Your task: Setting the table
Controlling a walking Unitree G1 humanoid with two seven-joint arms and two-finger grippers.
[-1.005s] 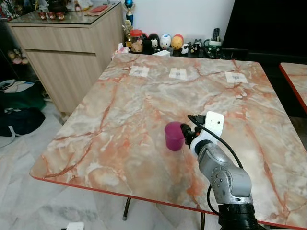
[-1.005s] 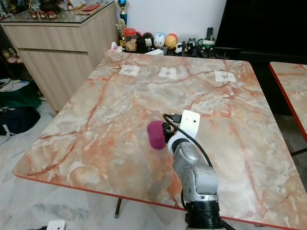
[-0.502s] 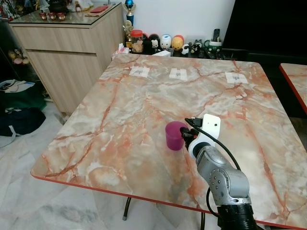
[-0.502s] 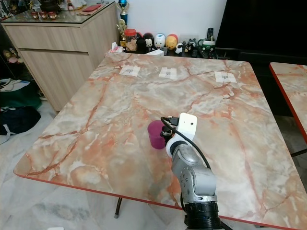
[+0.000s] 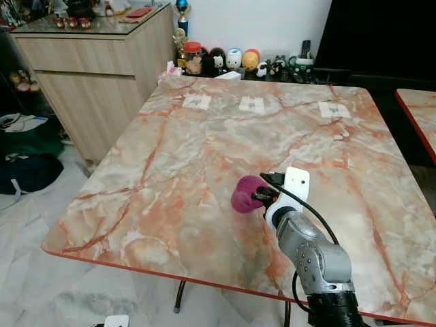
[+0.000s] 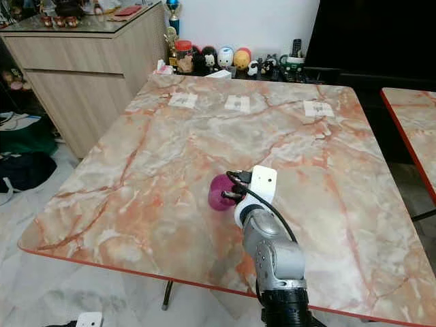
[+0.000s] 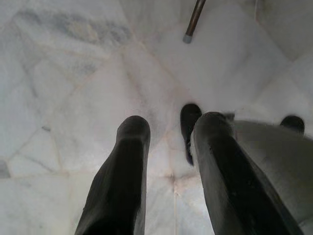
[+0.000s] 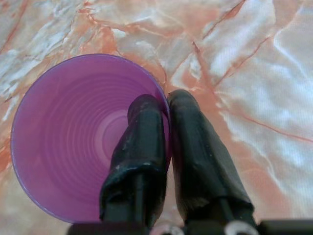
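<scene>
A purple plastic cup [image 5: 244, 193] is tilted onto its side just above the marble table [image 5: 204, 157], near the front middle. My right gripper [image 5: 261, 197] is shut on the cup's rim. In the right wrist view one finger [image 8: 142, 142] is inside the cup [image 8: 73, 137] and the other finger [image 8: 195, 142] is outside, pinching the wall. My left gripper [image 7: 168, 147] hangs idle over the pale floor, its two fingers apart with nothing between them.
Three white paper tags [image 5: 251, 105] lie in a row at the table's far side. Figurines and a jar [image 5: 225, 60] stand beyond the far edge. A wooden cabinet [image 5: 95, 75] is at the left. Another table's edge [image 5: 419, 116] is at the right.
The cup was upright on the table; now it is tipped over in my right gripper and lifted slightly. The right wrist has rolled with it.
</scene>
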